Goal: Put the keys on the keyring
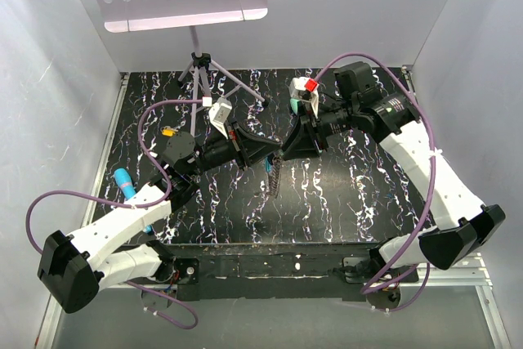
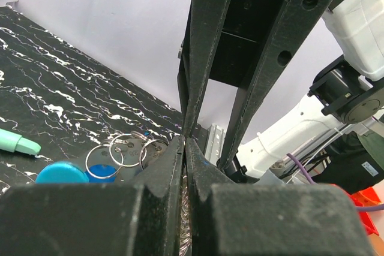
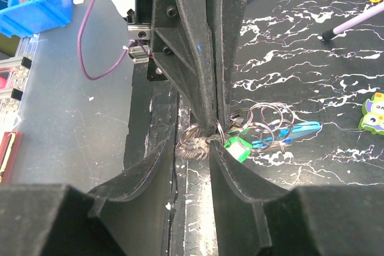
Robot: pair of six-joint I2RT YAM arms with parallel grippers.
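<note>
My left gripper (image 1: 272, 153) is shut on the keyring's fine metal chain (image 2: 185, 208), which hangs from its tips over the table's middle (image 1: 274, 176). A bunch of steel split rings (image 3: 270, 118), the blue plastic clasp (image 3: 294, 130) and a bright green square tab (image 3: 240, 148) dangle beside that grip. My right gripper (image 3: 189, 145) faces the left one tip to tip, open, with its fingers either side of the bunched chain (image 3: 193, 149). One of the keys, with a yellow-orange head (image 1: 169, 131), lies on the table at the far left, away from both grippers.
A tripod stand (image 1: 200, 71) rises at the back. A teal pen-like stick (image 1: 124, 181) lies by the left arm. An owl-shaped tag (image 3: 375, 112) and a pale tripod leg rest on the black marbled table (image 1: 351, 194). A blue bin (image 3: 33, 1) sits off the table.
</note>
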